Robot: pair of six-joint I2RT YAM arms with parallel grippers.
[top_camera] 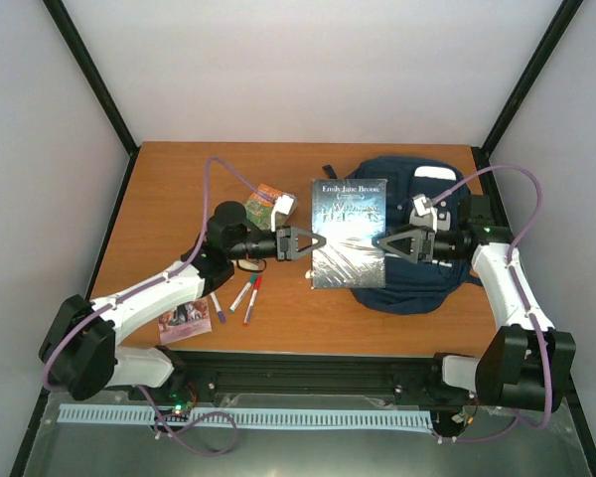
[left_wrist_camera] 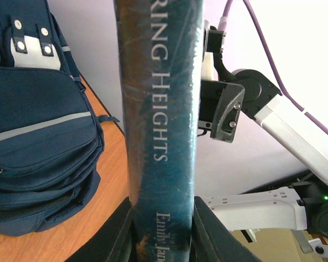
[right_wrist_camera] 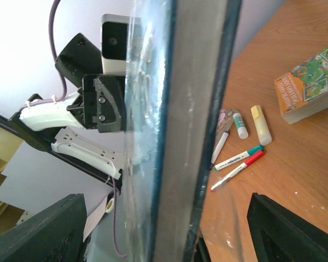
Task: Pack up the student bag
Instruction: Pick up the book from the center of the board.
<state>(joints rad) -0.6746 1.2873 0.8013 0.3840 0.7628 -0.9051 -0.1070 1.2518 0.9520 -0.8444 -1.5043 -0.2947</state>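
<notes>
a hardback copy of wuthering heights (top_camera: 348, 234) hangs level above the tabletop (top_camera: 179, 179) between two robot arms. its right edge is over the navy student bag (top_camera: 412, 286), which lies flat at the right of the tabletop. in the left wrist view the left fingers (left_wrist_camera: 122, 236) are clamped on the spine, one on each side of it. the right fingers (right_wrist_camera: 287, 224) stand apart around the opposite edge with a gap on both sides of the book, so the left arm appears to carry the whole weight.

the step in hand looks like getting this book into the bag. doing it well probably means closing the right fingers on the page edge before anything moves, since a one-sided hold on a glossy cover invites sagging or slipping. the left fingers would then need to let go, leaving the right arm to carry the book alone to the bag. whether the bag's main zip is open cannot be told from these views, so the mouth needs finding, and holding wide, first. felt pens (top_camera: 246, 293) and a small paperback (top_camera: 268, 204) lie on the left, presumably for later.
</notes>
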